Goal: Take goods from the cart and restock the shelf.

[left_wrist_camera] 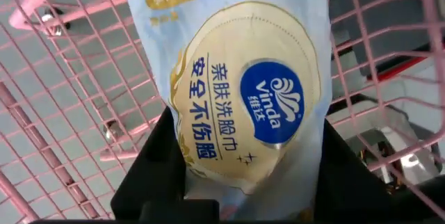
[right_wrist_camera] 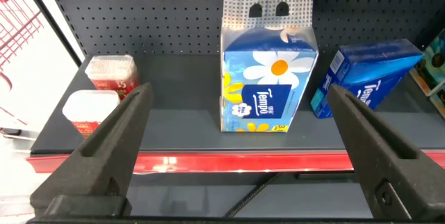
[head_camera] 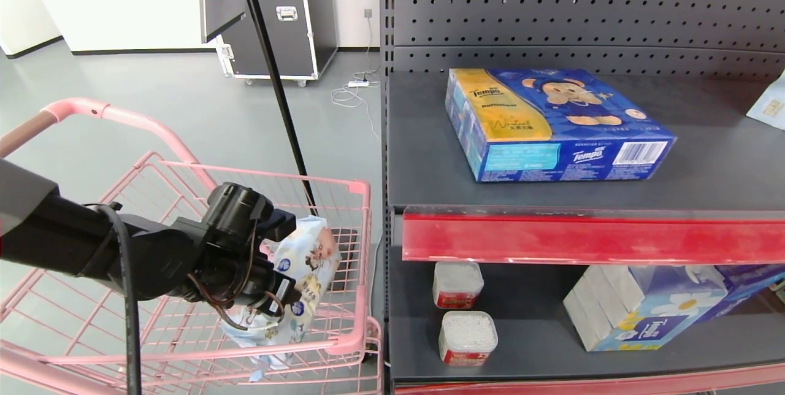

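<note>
Left pincer (left_wrist_camera: 240, 175) clamped on soft tissue pack (left_wrist_camera: 243, 78) in the cart (head_camera: 360, 260). Judged light, squashy, slick film; mid-body hold suits. Right pincer (right_wrist_camera: 238, 95) apart.

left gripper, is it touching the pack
Touching. In the left wrist view, the left gripper has a dark finger pressed against each side of the pack, with no gap.

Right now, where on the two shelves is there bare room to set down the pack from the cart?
Upper shelf: bare strips on both sides of the blue box, one to the shelf's left edge, one toward the pale card. Lower shelf: a gap between the two tubs and the tissue pack. Crowded right of it.
</note>
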Tool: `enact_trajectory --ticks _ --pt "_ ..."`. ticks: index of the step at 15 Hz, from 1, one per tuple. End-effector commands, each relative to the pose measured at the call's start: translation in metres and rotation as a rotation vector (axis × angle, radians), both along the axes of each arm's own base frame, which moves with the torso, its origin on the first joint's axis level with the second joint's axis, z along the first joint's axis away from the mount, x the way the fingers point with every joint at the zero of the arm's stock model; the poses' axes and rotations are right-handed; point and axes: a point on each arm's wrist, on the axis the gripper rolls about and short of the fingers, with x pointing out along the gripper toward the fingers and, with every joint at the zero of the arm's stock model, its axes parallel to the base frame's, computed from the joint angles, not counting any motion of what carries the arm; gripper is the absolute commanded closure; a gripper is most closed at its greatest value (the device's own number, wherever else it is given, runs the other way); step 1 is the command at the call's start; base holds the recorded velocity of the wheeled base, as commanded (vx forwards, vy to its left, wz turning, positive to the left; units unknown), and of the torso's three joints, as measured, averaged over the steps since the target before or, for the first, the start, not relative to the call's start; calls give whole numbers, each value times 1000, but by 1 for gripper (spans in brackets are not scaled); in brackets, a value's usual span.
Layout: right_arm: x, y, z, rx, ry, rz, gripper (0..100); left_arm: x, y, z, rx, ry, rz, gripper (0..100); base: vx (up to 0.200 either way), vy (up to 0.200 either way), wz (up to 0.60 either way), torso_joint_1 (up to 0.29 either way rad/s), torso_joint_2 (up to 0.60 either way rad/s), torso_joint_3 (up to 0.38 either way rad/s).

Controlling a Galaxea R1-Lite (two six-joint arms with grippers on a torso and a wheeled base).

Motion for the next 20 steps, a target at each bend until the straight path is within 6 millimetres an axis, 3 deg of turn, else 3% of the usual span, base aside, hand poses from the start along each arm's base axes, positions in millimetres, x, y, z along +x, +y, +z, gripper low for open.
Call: enact_trajectory --ticks 1,3,4,5,8,9,10,11,14,18,20 --pt "0 0 0 -1 -1 0 0 1 9 40 -65 -132 51 100 0 0 0 0 0 0" --pt "0 0 0 -1 -1 0 0 -13 25 84 -142 -262 114 100 0 0 0 0 0 0" --pt "0 0 0 -1 -1 0 0 -19 29 94 -153 -295 120 100 0 0 0 0 0 0" --pt "0 0 0 -1 -1 0 0 -48 42 123 -188 -401 135 100 0 0 0 0 0 0" --pt "0 0 0 -1 1 1 0 -118 66 155 -242 -591 169 100 0 0 0 0 0 0" --pt "0 0 0 -1 -1 1 0 -129 70 157 -247 -617 178 100 0 0 0 0 0 0" --pt "0 0 0 -1 -1 1 0 -152 78 159 -259 -669 191 100 0 0 0 0 0 0" --pt "0 0 0 -1 -1 0 0 -190 87 153 -276 -743 202 100 0 0 0 0 0 0" --pt "0 0 0 -2 0 -2 0 -248 98 129 -314 -872 190 100 0 0 0 0 0 0" --pt "0 0 0 -1 -1 -2 0 -295 106 105 -337 -958 185 100 0 0 0 62 -256 -182" --pt "0 0 0 -1 -1 -2 0 -302 107 103 -351 -988 178 100 0 0 0 134 -483 -352"
